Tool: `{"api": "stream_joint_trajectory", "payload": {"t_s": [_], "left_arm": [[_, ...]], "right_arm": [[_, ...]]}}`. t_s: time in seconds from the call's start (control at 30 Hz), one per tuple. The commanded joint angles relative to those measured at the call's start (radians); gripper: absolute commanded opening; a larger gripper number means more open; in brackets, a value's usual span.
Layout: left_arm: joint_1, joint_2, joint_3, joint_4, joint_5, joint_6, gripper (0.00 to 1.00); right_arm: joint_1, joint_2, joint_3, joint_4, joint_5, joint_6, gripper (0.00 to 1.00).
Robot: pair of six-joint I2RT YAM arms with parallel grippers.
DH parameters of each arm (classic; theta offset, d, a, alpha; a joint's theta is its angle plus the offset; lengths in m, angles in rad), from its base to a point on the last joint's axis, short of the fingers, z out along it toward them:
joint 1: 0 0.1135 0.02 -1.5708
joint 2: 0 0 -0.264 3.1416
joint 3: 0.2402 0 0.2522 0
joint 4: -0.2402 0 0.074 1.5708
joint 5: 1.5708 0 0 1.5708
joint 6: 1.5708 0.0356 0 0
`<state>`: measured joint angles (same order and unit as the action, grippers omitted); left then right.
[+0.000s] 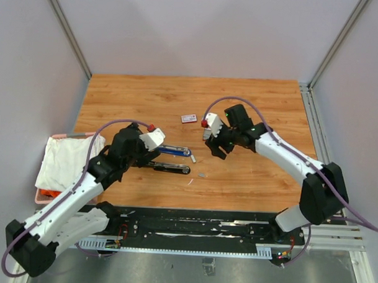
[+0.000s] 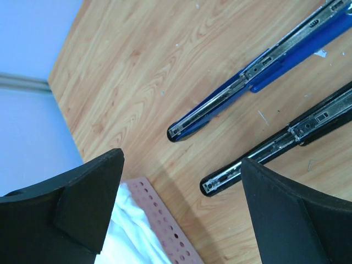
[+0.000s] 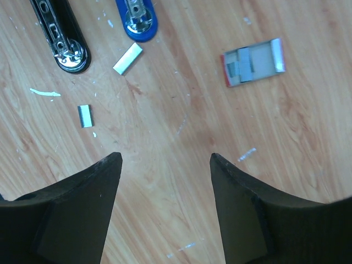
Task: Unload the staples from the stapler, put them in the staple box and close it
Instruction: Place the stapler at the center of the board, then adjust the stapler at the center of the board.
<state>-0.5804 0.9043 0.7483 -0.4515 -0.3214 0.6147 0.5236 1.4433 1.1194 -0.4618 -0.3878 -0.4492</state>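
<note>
**A:** ok so where are the staples (image 3: 127,59) right now? I can barely spot them from the overhead cam

**B:** yeah they're tiny lol. Two loose bits are lying flat on the wooden table (image 1: 252,100). The pale bar (image 1: 193,158) sits just beside the tip of the blue stapler (image 1: 176,151), and as far as I can see it's not quite touching. The small grey bar (image 3: 84,116) lies on its own, near the tip of the black stapler (image 1: 172,168) but clearly apart from it

**A:** and the staplers themselves?

**B:** side by side, roughly parallel, with the blue one farther from the arm bases and the black one nearer. In the left wrist view both have their shiny metal rail facing up

**A:** cool, what about the grippers?

**B:** the left gripper (image 2: 180,165) is spread really wide with nothing between its fingers. It hangs over the left ends of the two staplers, and the white cloth (image 2: 132,234) and pink basket (image 2: 165,217) are right at the bottom of its view. The right gripper (image 3: 165,159) has its jaws apart too, a bit less wide, and it's gripping nothing. It's above bare wood, with the two staple bits on one side and the red-and-white box (image 3: 253,62) on the other. The box lies flat, well away from the staplers
</note>
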Motion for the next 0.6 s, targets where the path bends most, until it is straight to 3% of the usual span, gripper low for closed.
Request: {"api": "stream_joint_trajectory", "payload": {"t_s": [0.0,0.2,0.33,0.57], "left_arm": [[0.044,-0.171,-0.05,0.088,0.038,-0.077,0.98],[0.129,-0.225,-0.077,0.076,0.104,-0.103,0.98],[0.151,-0.216,-0.072,0.083,0.115,-0.117,0.98],[0.181,-0.237,-0.088,0.083,0.13,-0.138,0.98]], "right_arm": [[0.094,0.094,0.032,0.033,0.132,-0.009,0.67],[0.185,0.135,-0.049,0.071,0.148,-0.103,0.65],[0.206,0.163,-0.061,0.093,0.141,-0.075,0.54],[0.236,0.213,-0.047,0.088,0.122,-0.063,0.53]]}}
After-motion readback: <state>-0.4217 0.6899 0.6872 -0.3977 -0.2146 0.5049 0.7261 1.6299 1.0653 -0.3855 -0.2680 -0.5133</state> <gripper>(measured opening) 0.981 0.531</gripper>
